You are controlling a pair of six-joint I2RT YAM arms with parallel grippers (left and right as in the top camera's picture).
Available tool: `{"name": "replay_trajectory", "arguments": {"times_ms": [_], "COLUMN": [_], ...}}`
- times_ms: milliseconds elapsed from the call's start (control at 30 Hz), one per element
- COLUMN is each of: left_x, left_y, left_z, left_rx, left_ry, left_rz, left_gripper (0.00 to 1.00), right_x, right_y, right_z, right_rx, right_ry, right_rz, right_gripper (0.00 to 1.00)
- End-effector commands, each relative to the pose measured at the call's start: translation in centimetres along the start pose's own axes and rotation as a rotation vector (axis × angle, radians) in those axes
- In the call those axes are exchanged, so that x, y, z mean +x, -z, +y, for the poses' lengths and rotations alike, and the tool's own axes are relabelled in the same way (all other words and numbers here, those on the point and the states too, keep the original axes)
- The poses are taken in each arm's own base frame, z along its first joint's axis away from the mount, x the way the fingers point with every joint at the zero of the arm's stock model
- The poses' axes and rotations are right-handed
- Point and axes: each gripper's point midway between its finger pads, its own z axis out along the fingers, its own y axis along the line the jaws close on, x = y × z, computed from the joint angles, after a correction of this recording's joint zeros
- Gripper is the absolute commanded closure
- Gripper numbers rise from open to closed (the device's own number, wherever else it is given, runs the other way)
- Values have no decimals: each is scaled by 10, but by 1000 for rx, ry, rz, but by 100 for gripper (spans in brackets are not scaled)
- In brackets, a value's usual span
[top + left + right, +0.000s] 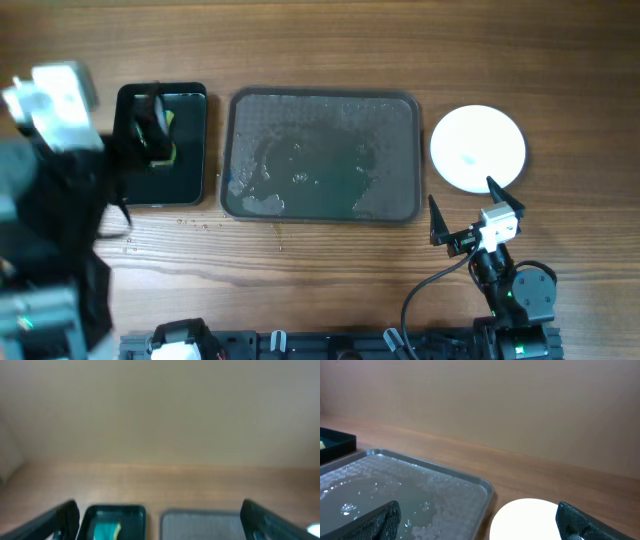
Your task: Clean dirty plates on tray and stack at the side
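Note:
The dark grey tray [228, 150] lies mid-table, wet with water and foam, and no plate is on it. To its right, round white plates [478, 140] rest on the wood, plain white on top; I cannot tell how many are stacked. My right gripper [461, 190] hovers open just in front of them, holding nothing. The right wrist view shows the tray's corner [487, 491] and the top plate [525, 520] between the right gripper's [479, 510] spread fingers. My left gripper [159, 509] is open and empty, raised high at the far left.
A glossy black container [190, 170] stands left of the tray with a teal and yellow sponge [165, 135] in it. It also shows in the left wrist view as the container [87, 517] and sponge [107, 530]. Water drops dot the wood near the tray's front left corner.

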Motion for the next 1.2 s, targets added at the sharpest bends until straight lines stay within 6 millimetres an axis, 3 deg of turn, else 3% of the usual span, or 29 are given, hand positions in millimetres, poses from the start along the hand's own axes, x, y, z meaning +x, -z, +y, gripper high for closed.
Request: {"name": "replay_trajectory", "arguments": {"times_ms": [0,233,433,800,1167], "left_x": [55,133,185,223,240], "left_y": [2,4,1,-1,-8], "left_z": [-9,-7,-6,-5,-4], "left_rx": [44,47,49,48,49], "left_ry": [-39,-57,-55,-64,-66], "left_rz": [-23,-121,-108,-133,-144], "left_gripper": [0,0,0,0,0], "right_x": [-3,-3,-3,-3,-3], "right_y": [1,1,1,1,1], "right_z": [-2,-2,-2,-2,-2], "right_rx": [15,15,15,15,15], "right_ry": [-6,-6,-7,-7,-6], "right_rz": [-12,-12,-12,-12,-12], "right_gripper": [0,0,0,0,0]}}
